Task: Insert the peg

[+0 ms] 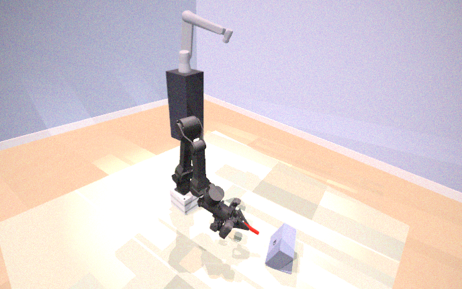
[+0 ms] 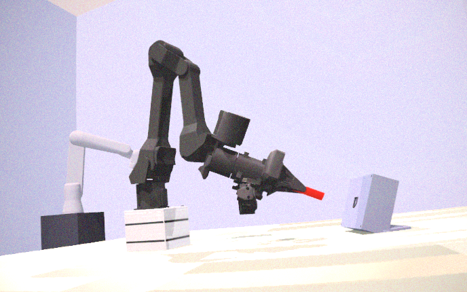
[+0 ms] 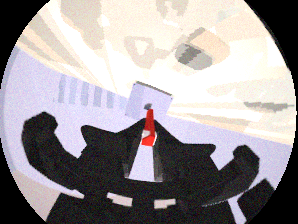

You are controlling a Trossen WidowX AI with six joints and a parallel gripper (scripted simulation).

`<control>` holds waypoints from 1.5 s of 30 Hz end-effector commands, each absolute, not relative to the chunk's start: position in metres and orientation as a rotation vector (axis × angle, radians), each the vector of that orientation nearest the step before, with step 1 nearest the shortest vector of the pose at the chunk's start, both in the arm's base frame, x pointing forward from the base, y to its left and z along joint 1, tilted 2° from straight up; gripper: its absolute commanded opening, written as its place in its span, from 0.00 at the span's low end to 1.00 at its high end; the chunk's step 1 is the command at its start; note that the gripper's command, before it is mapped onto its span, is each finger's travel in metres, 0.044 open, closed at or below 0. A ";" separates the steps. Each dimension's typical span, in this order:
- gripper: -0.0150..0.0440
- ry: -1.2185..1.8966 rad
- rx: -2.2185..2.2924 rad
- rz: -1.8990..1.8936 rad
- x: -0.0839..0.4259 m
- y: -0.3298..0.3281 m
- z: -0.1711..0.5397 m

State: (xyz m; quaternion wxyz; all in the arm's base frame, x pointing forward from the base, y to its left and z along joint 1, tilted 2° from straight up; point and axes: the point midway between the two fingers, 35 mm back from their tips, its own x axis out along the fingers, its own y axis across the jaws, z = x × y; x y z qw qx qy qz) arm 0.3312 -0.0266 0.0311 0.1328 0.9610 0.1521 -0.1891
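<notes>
Pincer (image 1: 246,225) (image 2: 303,189) (image 3: 149,121) grips red peg (image 1: 252,229) (image 2: 314,193) (image 3: 150,120); exterior shows gap before panel (image 1: 286,240) (image 2: 379,203) (image 3: 145,97), wrist view hides it.

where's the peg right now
The red peg is in the tool, above the table; in the exterior view it sits right of centre, left of the panel, not touching it.

- Bright light washes my table (image 1: 93,222) (image 2: 228,269) nearly white in the top view, strongest toward its left edge.
- I see soft grey shadows below the arm (image 1: 199,164) (image 2: 191,98), toward the table's near edge.
- Fine grain speckles the walls (image 1: 333,71) (image 2: 301,72).
- My wrist view is round, black at its corners, with the surroundings bowed.
- I cannot tell where the lamp hangs.
</notes>
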 end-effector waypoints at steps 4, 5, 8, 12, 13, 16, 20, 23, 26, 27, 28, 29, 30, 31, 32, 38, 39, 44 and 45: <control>0.25 0.437 2.827 -0.551 0.333 -0.025 0.030; 0.25 0.436 2.831 -0.550 0.334 -0.025 0.030; 0.25 0.432 2.843 -0.548 0.336 -0.025 0.029; 0.25 0.427 2.859 -0.544 0.340 -0.024 0.029; 0.25 0.426 2.863 -0.543 0.341 -0.024 0.029; 0.25 0.422 2.875 -0.540 0.344 -0.024 0.028; 0.25 0.417 2.890 -0.537 0.348 -0.023 0.028; 0.25 0.414 2.902 -0.534 0.350 -0.023 0.027; 0.25 0.411 2.914 -0.531 0.353 -0.022 0.027; 0.25 0.410 2.918 -0.530 0.354 -0.022 0.026; 0.25 0.409 2.922 -0.529 0.354 -0.022 0.026; 0.25 0.407 2.925 -0.528 0.355 -0.022 0.026; 0.25 0.406 2.929 -0.526 0.356 -0.022 0.026; 0.25 0.405 2.933 -0.525 0.357 -0.021 0.025; 0.25 0.404 2.937 -0.524 0.358 -0.021 0.025; 0.25 0.399 2.959 -0.518 0.362 -0.020 0.024; 0.25 0.398 2.963 -0.517 0.363 -0.020 0.023; 0.25 0.396 2.971 -0.514 0.365 -0.019 0.023; 0.25 0.395 2.974 -0.512 0.365 -0.019 0.023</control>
